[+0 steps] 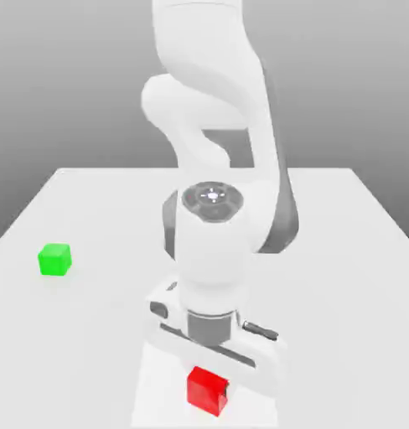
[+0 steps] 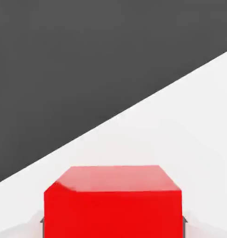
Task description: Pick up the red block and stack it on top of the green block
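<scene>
The red block (image 1: 208, 390) is under the hand, near the table's front edge in the exterior view. My gripper (image 1: 210, 381) points down over it, and the hand body hides most of the fingers. In the hand view the red block (image 2: 113, 204) lies close up between the fingers, with dark finger edges touching both of its sides, so my gripper (image 2: 113, 225) is shut on it. I cannot tell whether the block rests on the table or hangs just above it. The green block (image 1: 54, 259) stands alone on the table at the exterior view's left, far from the gripper.
The white table (image 1: 342, 251) stretches around the arm's base, with its front edge close below the hand. The bulky white arm (image 1: 216, 126) rises in the middle of the exterior view. A dark area (image 2: 64, 69) lies beyond the table's edge in the hand view.
</scene>
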